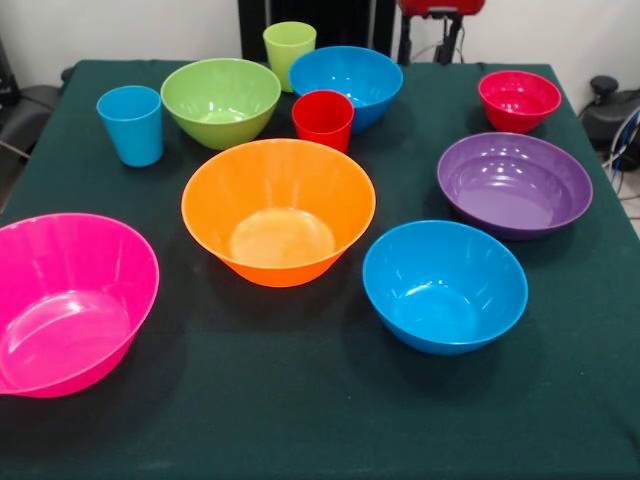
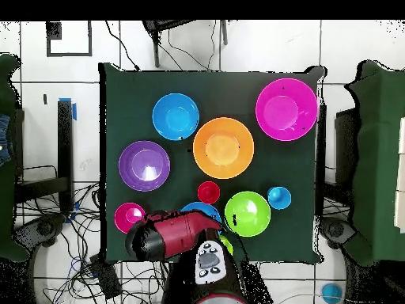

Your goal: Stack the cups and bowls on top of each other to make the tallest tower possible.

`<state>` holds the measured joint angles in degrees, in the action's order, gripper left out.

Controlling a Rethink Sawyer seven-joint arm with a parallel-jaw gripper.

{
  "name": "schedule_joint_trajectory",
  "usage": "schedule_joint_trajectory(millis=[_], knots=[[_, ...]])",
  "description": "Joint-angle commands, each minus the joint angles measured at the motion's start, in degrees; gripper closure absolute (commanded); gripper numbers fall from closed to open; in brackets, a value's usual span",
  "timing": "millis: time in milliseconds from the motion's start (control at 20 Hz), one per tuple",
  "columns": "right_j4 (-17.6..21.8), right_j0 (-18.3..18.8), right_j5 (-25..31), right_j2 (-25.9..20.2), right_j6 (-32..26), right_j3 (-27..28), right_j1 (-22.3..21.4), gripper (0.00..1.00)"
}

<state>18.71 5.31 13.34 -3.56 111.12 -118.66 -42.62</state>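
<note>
All bowls and cups stand apart on the green table, none stacked. The orange bowl [image 1: 278, 210] [image 2: 224, 147] is in the middle. The pink bowl [image 1: 70, 300] [image 2: 286, 108], a blue bowl [image 1: 445, 285] [image 2: 176, 116] and the purple bowl [image 1: 515, 183] [image 2: 144, 165] lie around it. Nearer the robot are the small red bowl [image 1: 519, 98] [image 2: 129, 216], a second blue bowl [image 1: 345, 82], the red cup [image 1: 323, 120] [image 2: 209, 192], the green bowl [image 1: 221, 100] [image 2: 247, 214], the lime cup [image 1: 289, 48] and the light blue cup [image 1: 131, 124] [image 2: 278, 198]. The red arm [image 2: 176, 234] is drawn back over the table's robot-side edge and holds nothing. It partly covers the second blue bowl from above.
The table [image 1: 320, 420] has a dark green cloth. In the front view only the arm's red end [image 1: 441, 6] shows at the top edge. Cables and chairs lie on the floor around the table.
</note>
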Motion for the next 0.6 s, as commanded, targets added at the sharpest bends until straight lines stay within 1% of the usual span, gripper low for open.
schedule_joint_trajectory(millis=[50, 300, 400, 450, 600], knots=[[-0.71, 0.42, 9.46, -6.82, -1.75, 12.31, 5.83, 0.00], [-0.79, 0.37, 11.32, -7.09, -1.48, 17.51, 7.70, 0.00], [-0.43, -1.61, 12.56, -4.99, 0.08, 20.62, 8.50, 0.00], [0.57, -3.23, 13.84, -3.40, 0.34, 22.92, 8.92, 0.00], [1.05, -4.14, 15.54, -2.70, 0.36, 25.58, 9.43, 0.00]])
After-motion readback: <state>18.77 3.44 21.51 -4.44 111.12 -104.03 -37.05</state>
